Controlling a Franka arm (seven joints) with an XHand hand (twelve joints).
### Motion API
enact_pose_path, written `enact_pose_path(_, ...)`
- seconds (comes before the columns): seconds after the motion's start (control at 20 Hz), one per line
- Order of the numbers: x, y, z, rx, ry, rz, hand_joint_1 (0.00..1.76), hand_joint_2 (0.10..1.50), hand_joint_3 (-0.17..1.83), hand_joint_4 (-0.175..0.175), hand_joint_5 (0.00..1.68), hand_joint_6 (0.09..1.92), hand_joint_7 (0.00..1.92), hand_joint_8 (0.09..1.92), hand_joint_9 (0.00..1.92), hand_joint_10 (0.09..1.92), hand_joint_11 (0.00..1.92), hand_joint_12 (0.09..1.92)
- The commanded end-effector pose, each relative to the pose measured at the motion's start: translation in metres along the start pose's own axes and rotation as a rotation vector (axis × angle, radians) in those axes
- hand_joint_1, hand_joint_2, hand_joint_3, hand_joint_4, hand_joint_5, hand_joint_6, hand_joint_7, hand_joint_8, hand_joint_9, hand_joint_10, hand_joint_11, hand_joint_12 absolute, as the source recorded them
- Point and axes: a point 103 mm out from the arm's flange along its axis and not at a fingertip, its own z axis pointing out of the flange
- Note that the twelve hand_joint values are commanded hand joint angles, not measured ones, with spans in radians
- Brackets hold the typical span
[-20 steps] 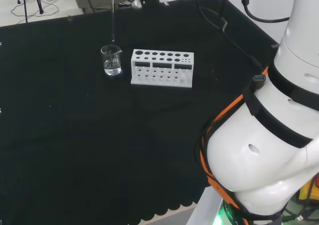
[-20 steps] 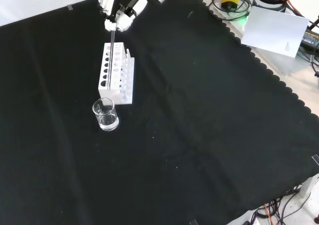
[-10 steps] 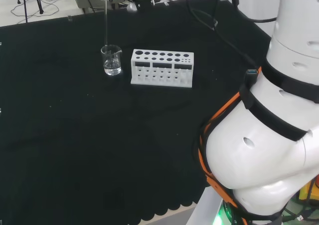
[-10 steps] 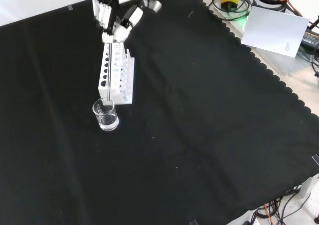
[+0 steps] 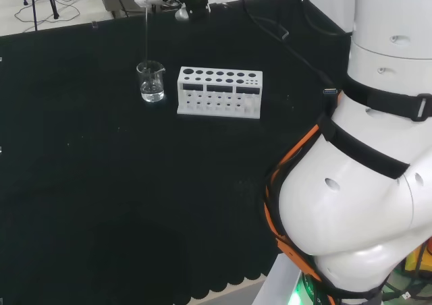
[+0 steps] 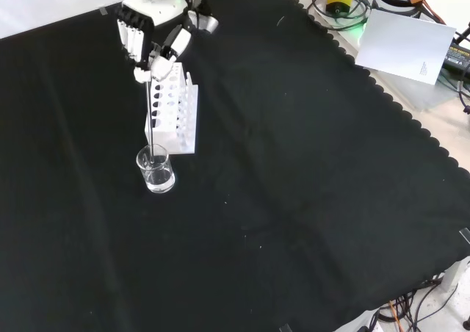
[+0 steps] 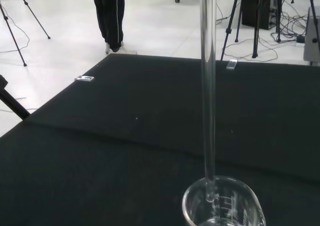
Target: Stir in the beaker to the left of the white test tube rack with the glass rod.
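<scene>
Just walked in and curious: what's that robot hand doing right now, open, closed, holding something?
Hand: closed, fingers pinching the glass rod, whose lower end sits in the beaker.

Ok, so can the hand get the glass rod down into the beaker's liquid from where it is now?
Probably yes. The hand holds the glass rod upright over the beaker, its tip already inside the rim in the wrist view. The white test tube rack stands beside the path, not in it.
</scene>
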Motion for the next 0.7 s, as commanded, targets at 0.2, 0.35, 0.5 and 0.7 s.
enact_pose_path(0.2, -0.01, 0.01, 0.009, 0.028, 0.0, 0.015, 1.31, 1.11, -0.17, -0.175, 1.32, 0.09, 1.19, 0.99, 1.81, 0.66, 1.53, 1.0)
enact_pose_path(0.35, -0.017, 0.006, 0.016, 0.04, 0.01, 0.016, 1.31, 1.11, -0.17, -0.175, 1.32, 0.09, 1.19, 0.99, 1.81, 0.66, 1.53, 1.0)
enact_pose_path(0.5, -0.021, 0.007, 0.025, 0.055, 0.01, 0.016, 1.31, 1.11, -0.17, -0.175, 1.32, 0.09, 1.19, 0.99, 1.81, 0.66, 1.53, 1.0)
enact_pose_path(0.7, -0.025, 0.009, 0.032, 0.064, 0.009, 0.018, 1.31, 1.11, -0.17, -0.175, 1.32, 0.09, 1.19, 0.99, 1.81, 0.66, 1.53, 1.0)
